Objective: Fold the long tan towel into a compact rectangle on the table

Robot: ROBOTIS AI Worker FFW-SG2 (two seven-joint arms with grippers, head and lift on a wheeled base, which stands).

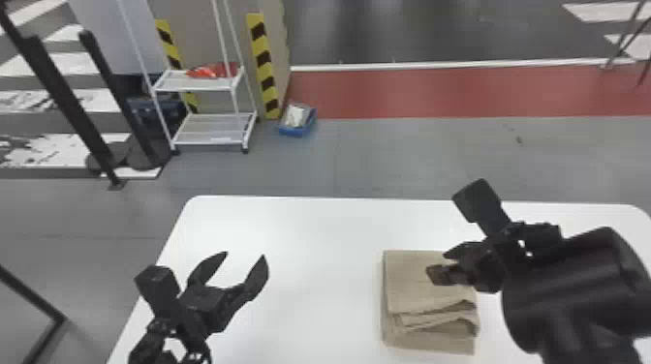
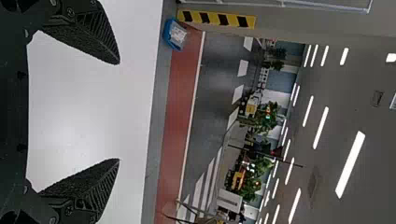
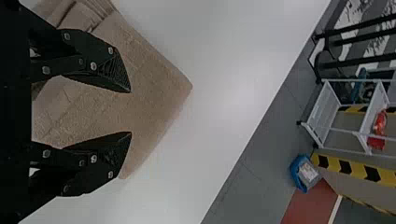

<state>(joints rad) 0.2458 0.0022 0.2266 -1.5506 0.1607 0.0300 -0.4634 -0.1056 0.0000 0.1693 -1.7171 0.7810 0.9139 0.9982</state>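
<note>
Right arm point(image 1: 576, 285) poised above a towel point(image 1: 411, 290) that seems mostly folded

Closest to the head camera, the right side of the work is filled by the arm's dark bulk. Its right gripper point(image 3: 130, 112) is held over the folded cloth with its fingers parted; nothing is seen to be grasped, though whether the cloth is touched by the tips cannot be told. The left gripper point(image 1: 244, 255) is held over the other side of the table point(image 1: 310, 232), well apart from the cloth, spread wide with nothing between its fingers.

The towel is laid on the right-hand part of the table, gathered into a small, roughly rectangular stack. By all appearances, the bulk of the folding is done: the length has been brought down to a compact block, and its far part is shown fairly flat, with squared corners. Less order is found at the end nearer the robot, where the upper layers are rumpled and gape at one side, and a lower layer is left jutting out beneath them.

What remains is judged to be mostly tidying: the loose layers may need to be pressed down and lined up with the bottom one. Should the top be caught and dragged, the stack could be skewed or partly opened.
</note>
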